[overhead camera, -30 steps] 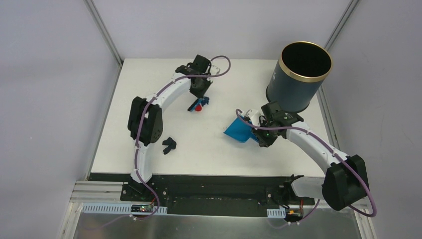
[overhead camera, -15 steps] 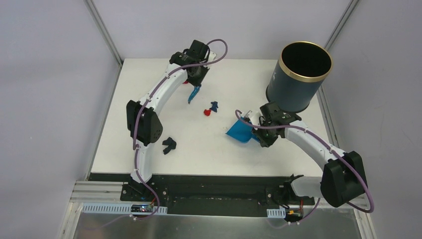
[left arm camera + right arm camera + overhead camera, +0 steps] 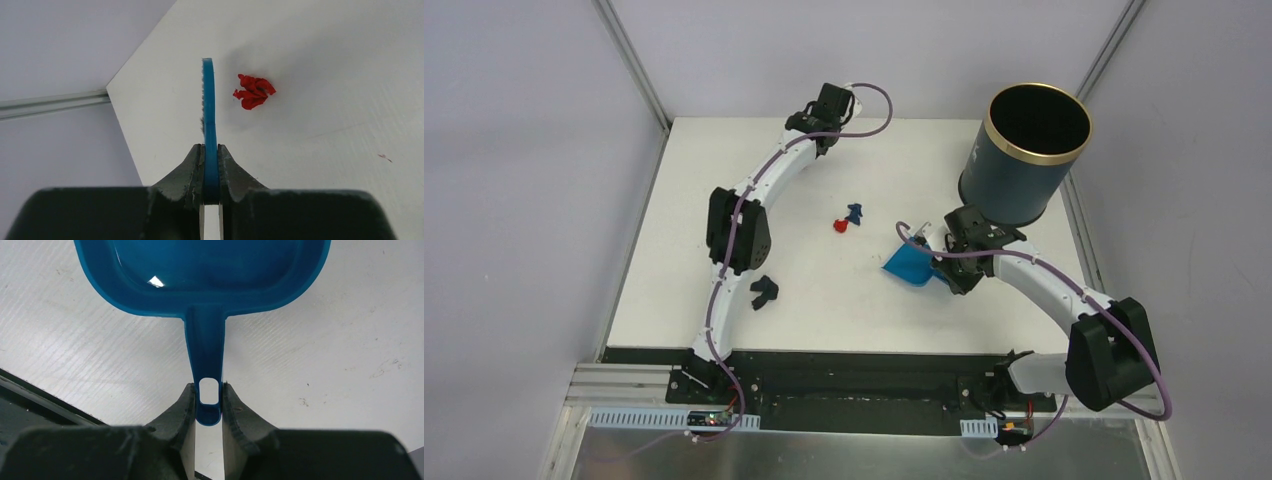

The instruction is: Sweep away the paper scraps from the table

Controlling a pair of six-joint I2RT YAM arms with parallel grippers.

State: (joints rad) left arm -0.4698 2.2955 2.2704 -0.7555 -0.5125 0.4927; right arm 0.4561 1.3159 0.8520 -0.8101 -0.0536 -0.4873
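Note:
My left gripper [image 3: 816, 122] is at the back of the table [image 3: 684, 250], shut on the blue hand brush [image 3: 208, 110], which shows edge-on in the left wrist view [image 3: 210, 150]. A red paper scrap [image 3: 253, 91] lies just right of the brush there. A red scrap [image 3: 839, 225] and a dark blue scrap [image 3: 854, 212] lie mid-table, left of the blue dustpan [image 3: 909, 265]. Another dark scrap [image 3: 764, 290] lies near the front left. My right gripper [image 3: 951, 272] is shut on the dustpan's handle [image 3: 207, 360], with the pan resting on the table.
A tall dark bin with a gold rim [image 3: 1024, 150] stands at the back right, just behind the right gripper. The table's back-left corner [image 3: 112, 92] and a metal wall rail [image 3: 50, 102] lie close to the brush.
My left arm swept the red and blue scraps toward the dustpan, then lifted the brush back to the table's far edge. The dustpan shifted slightly right.

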